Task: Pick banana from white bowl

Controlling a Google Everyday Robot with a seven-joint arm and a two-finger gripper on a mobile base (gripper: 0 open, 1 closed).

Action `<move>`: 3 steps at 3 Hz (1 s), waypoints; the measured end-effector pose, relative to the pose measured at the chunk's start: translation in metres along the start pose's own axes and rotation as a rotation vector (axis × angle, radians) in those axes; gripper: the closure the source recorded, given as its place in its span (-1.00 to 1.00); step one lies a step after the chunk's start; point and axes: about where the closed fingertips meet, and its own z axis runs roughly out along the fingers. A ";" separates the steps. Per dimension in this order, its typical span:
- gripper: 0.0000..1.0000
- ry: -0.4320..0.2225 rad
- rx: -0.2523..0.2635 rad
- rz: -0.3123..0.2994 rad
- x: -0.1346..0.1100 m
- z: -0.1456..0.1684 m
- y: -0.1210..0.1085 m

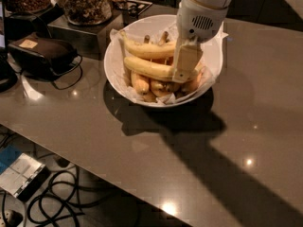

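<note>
Gripper (183,73) down in the white bowl (117,74), right over the fruit.

Around the bowl on the grey table (265,108): glass jars (86,3) of dark snacks far left and a dark case (43,53) with a cable at the left; more cables (59,203) lie on the floor below. The paper-lined bowl holds a heap of bananas: the banana (147,68), long and pale, lies across the top, a more curved long one (149,49) lies just beyond it, and short plump ones (142,84) sit underneath. The gripper covers the long banana's right end. I cannot tell whether it is clamped on it.
</note>
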 end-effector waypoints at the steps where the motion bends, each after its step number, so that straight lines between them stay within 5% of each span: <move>1: -0.92 0.000 0.001 -0.008 -0.001 0.000 -0.001; 3: -1.00 0.000 -0.001 -0.008 0.000 0.001 -0.005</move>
